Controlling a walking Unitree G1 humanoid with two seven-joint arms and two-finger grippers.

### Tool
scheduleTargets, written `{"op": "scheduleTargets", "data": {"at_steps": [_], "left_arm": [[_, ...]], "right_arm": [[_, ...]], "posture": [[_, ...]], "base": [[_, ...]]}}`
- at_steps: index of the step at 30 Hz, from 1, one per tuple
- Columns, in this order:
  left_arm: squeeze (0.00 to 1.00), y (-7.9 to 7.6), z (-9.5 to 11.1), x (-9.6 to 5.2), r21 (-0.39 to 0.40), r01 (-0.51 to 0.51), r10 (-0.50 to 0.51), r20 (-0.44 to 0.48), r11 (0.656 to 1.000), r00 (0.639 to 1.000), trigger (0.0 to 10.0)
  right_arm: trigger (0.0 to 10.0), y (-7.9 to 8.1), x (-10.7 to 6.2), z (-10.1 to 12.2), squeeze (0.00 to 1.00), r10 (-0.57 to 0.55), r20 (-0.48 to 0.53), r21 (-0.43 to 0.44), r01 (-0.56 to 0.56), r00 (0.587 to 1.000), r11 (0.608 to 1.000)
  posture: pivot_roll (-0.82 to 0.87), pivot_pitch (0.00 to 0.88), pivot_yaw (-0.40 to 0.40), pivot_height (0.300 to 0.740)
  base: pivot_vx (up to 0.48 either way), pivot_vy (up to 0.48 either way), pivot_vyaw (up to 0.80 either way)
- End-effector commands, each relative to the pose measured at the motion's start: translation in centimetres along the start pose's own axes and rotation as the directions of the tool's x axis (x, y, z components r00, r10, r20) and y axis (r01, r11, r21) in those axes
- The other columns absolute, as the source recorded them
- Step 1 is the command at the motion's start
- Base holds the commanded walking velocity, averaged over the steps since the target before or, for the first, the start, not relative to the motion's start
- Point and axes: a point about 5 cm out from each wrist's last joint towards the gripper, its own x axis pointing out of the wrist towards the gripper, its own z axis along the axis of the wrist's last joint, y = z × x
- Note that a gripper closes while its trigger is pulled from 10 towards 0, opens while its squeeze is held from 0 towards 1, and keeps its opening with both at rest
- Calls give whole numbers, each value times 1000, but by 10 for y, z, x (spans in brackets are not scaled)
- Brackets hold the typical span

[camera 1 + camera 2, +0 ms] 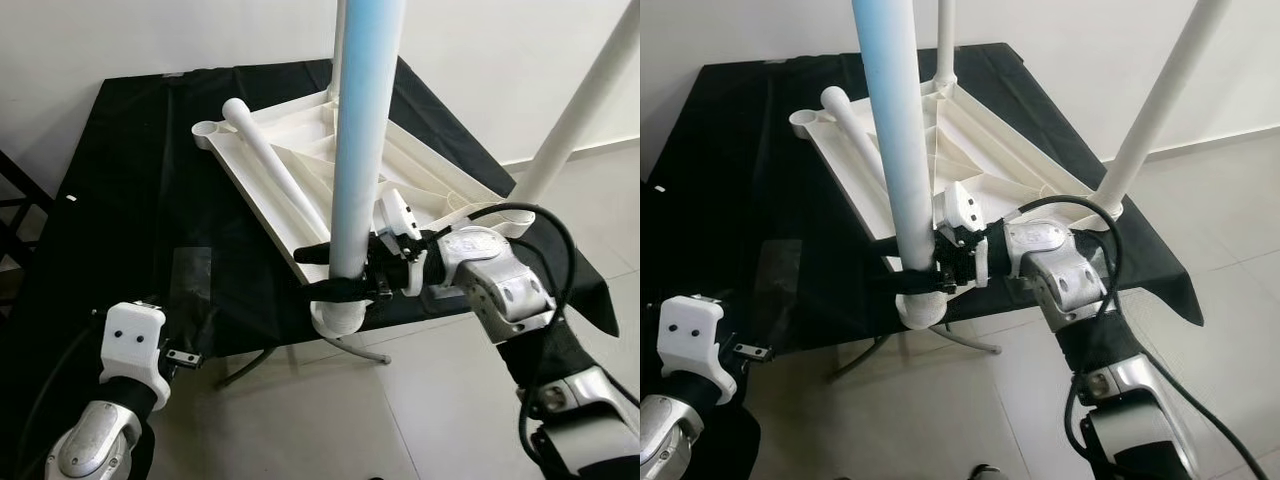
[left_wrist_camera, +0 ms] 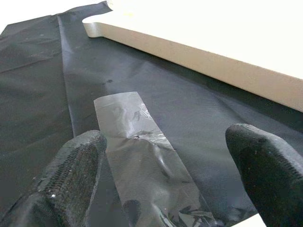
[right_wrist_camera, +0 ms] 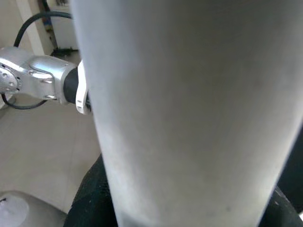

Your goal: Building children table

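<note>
Right gripper (image 1: 345, 270) fingers are clamped round the near table leg (image 1: 362, 150), seating it in the corner socket (image 1: 338, 318); next it needs pressing home. Left gripper's (image 2: 165, 170) fingers sit wide over the worktop (image 2: 42, 85).

Soft, even daylight fills the sharp head views, the white tabletop (image 2: 213, 52) is overexposed to a flat glare in the left wrist view, and the pole (image 3: 189, 109) in the right wrist view is grey, shaded and blurred.
</note>
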Motion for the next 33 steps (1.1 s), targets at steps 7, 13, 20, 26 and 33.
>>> {"op": "scheduleTargets", "data": {"at_steps": [7,13,20,26,33], "left_arm": [[0,-1,0,-2,-1,-5,5,2,1000,1000,10000],[0,-2,2,-3,-19,-7,7,7,1000,1000,10000],[0,-6,3,-4,-44,1,-1,13,999,1000,10000],[0,-7,3,-5,-48,4,-3,12,999,1000,10000],[0,-7,4,-7,-50,2,-1,12,999,1000,10000]], "right_arm": [[10000,-9,7,-1,0,6,-10,-12,-6,1000,1000],[10000,-13,3,-2,0,11,-11,2,-11,1000,1000],[10000,-20,0,-2,0,26,3,47,-26,1000,999],[10000,-20,5,-5,0,51,1,66,-51,999,997],[10000,-25,6,-6,0,60,-15,63,-59,998,996]], "posture": [[10,180,-16,740],[12,196,-20,740],[5,202,-27,740],[12,203,-31,740],[17,214,-35,740]], "base": [[0,0,0],[0,0,0],[0,0,0],[0,0,0],[0,0,0]]}}
